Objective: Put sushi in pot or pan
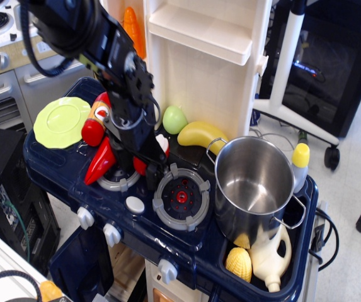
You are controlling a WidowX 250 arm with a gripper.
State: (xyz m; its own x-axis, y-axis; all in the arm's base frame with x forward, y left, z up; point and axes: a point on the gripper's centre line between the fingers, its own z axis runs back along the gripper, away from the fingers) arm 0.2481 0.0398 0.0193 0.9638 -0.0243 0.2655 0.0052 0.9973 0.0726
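Note:
The sushi (162, 145), a red-topped toy with a white base, lies on the toy stove between the two burners. Only bits of it show under my gripper (146, 165). The gripper has come down over it, with a dark finger (152, 178) at its near end. The arm hides how the jaws stand against it. The shiny steel pot (253, 179) stands empty at the right of the stove, well to the right of the gripper.
A red chili (99, 161) and a ketchup bottle (94, 126) lie just left of the gripper, beside a green plate (58, 121). A green fruit (174, 119) and a banana (200, 133) sit behind. A corn cob (239, 263) and a white jug (270, 254) lie in the sink.

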